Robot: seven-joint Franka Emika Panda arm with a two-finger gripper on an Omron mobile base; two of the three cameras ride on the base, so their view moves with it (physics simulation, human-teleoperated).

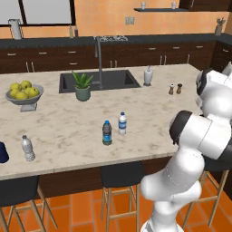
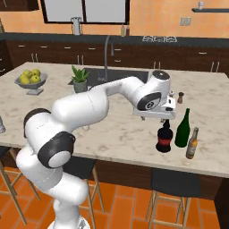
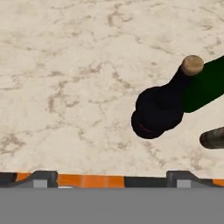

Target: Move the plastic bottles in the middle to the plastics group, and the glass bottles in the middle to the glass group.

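Marble counter (image 2: 112, 129) lies bare to the pincer's left, its front edge close behind. Pincer (image 2: 166, 117) hangs wide open and empty just above the black bottle (image 2: 164, 137), which stands beside the green bottle (image 2: 182, 129) and brown bottle (image 2: 192, 143).

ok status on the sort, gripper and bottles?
Gripper open, empty, above dark round bottle. That bottle upright beside green bottle and brown bottle. Two blue-capped bottles mid-counter, not yet moved. Nothing blocking.
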